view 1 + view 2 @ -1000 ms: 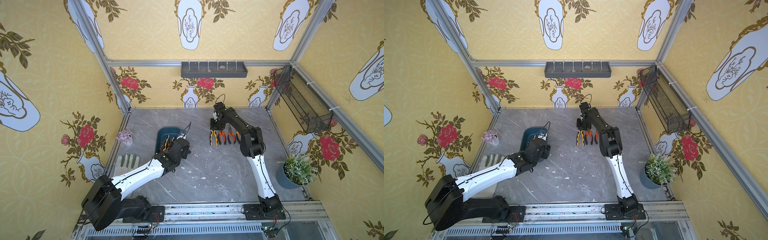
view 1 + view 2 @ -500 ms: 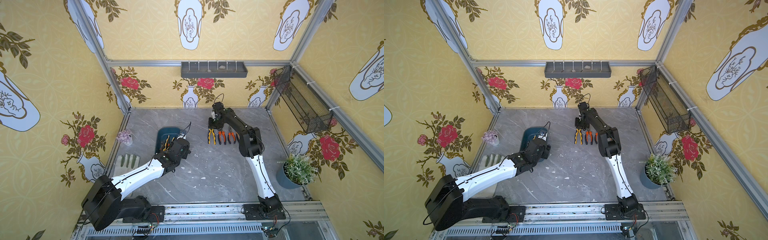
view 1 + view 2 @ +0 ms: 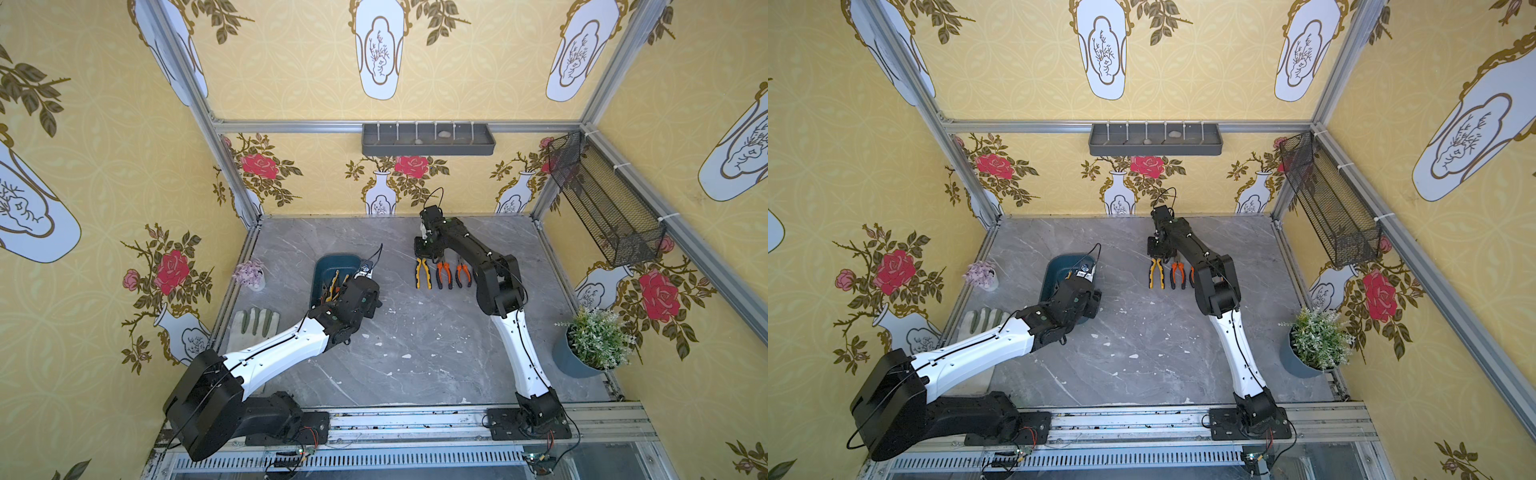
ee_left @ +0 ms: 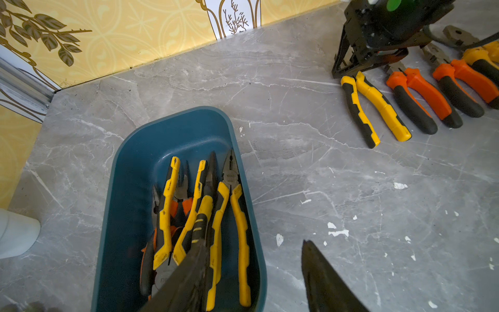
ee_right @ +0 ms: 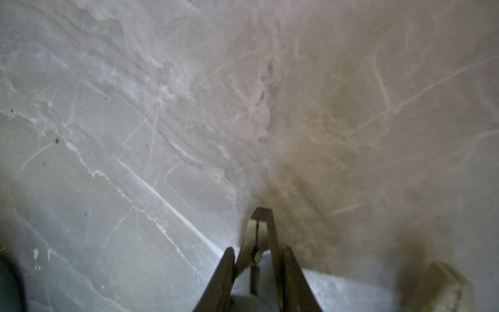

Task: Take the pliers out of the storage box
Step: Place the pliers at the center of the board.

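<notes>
Right gripper (image 3: 424, 252) farther left, tight on yellow-black pliers (image 4: 382, 108); left gripper (image 4: 253, 243) wide over teal storage box (image 4: 129, 189).

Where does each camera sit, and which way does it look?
Top views: high up front, looking down on the grey marble-look table; left arm and right arm show whole.
Left wrist: on the left arm, facing down into the dark teal plastic tub of pliers; open left gripper shows.
Right wrist: on the right arm, close over the table; right gripper clamps the nose of yellow-and-black pliers.
Shared: left wrist and top views show those clamped pliers.
</notes>
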Action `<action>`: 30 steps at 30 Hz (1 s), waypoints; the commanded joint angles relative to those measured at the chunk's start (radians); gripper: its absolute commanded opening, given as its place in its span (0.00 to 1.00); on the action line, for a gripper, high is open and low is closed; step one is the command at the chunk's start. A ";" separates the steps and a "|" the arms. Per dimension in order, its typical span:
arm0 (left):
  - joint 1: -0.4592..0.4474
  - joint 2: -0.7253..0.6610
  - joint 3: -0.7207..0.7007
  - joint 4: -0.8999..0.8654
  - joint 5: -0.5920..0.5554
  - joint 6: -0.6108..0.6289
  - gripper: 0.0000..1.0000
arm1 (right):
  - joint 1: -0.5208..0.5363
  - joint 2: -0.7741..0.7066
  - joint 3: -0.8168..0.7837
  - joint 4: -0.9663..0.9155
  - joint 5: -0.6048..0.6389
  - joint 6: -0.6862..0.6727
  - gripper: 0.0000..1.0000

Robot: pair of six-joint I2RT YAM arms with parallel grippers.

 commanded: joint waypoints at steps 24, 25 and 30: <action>0.026 0.037 0.026 -0.011 0.024 -0.003 0.59 | -0.005 -0.021 0.020 -0.051 0.060 0.002 0.58; 0.043 0.049 0.041 -0.026 0.041 -0.011 0.60 | -0.007 -0.021 0.087 -0.084 0.077 -0.001 0.59; 0.210 0.093 0.138 -0.156 0.151 -0.104 0.61 | -0.004 -0.202 0.225 -0.113 0.125 -0.007 0.68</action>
